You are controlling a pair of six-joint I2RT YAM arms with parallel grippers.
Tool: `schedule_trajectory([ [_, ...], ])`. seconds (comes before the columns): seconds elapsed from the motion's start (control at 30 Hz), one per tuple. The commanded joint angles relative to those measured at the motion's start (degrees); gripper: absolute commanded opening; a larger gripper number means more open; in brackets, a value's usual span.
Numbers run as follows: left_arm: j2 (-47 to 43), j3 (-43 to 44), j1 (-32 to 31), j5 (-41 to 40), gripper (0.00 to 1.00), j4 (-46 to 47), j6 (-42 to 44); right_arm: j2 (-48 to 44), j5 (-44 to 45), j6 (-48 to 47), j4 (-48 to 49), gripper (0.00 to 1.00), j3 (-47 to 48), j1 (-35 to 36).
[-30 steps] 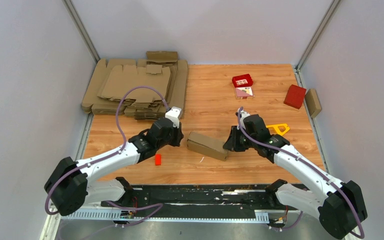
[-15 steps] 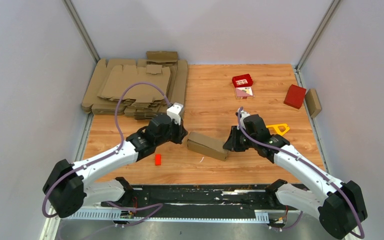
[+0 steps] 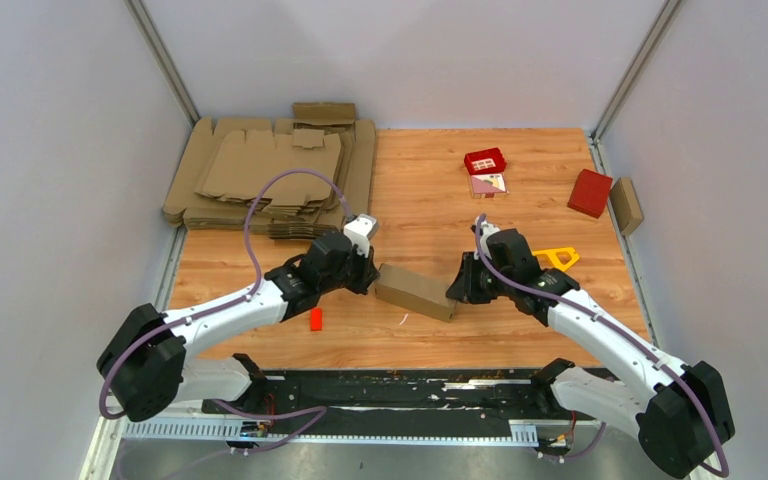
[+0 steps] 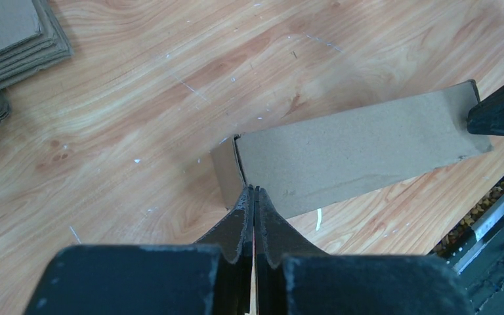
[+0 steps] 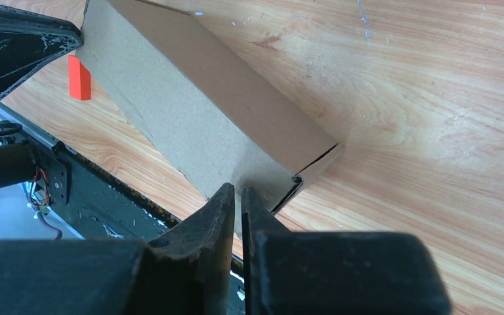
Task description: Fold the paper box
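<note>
Boy: Boxes first! How many brown ones are folded up?

Girl: One paper box (image 3: 417, 291). It lies on the wooden table (image 3: 420, 205), in the middle, right between the two grippers. One more small brown box (image 3: 626, 205) sits far off on the right, by the wall.

Boy: And red ones?

Girl: Two. One open red box (image 3: 485, 160) and one closed red box (image 3: 590, 192), both at the back right. I also count one little red block (image 3: 315, 319), one yellow triangle (image 3: 558, 258) and one pile of flat cardboard (image 3: 270, 175) at the back left.

Boy: How do the arms stand?

Girl: Two arms, both low, reaching in from the near edge. The left arm (image 3: 230, 310) leans to the right. The right arm (image 3: 590, 325) leans to the left.

Boy: And the fingers?

Girl: The left gripper (image 4: 254, 191) has its fingers pressed tight together, with the tips touching the left end of the paper box. The right gripper (image 5: 237, 191) has its fingers almost together, with only a thin slit, at the right end. I cannot tell if any cardboard is nipped in there.
</note>
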Motion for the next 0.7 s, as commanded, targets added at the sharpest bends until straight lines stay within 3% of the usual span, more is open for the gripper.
schedule_trajectory([
  [0.0, 2.7, -1.9, 0.2, -3.6, 0.00, -5.0, 2.8, -0.2, 1.6, -1.8, -5.0, 0.12, 1.4, 0.0],
  [0.33, 3.1, -0.6, 0.2, -3.1, 0.00, -4.5, 3.2, -5.2, 0.7, -3.0, -10.4, 0.18, 8.9, 0.0],
  [0.47, 3.1, -0.6, 0.1, -2.9, 0.00, -4.2, 3.1, -6.2, 0.6, -1.9, -8.0, 0.18, 5.3, 0.0],
  [0.67, 2.6, -1.0, 0.1, -2.3, 0.00, -3.9, 3.0, -0.3, -0.2, -3.0, -6.7, 0.18, 2.6, 0.0],
])
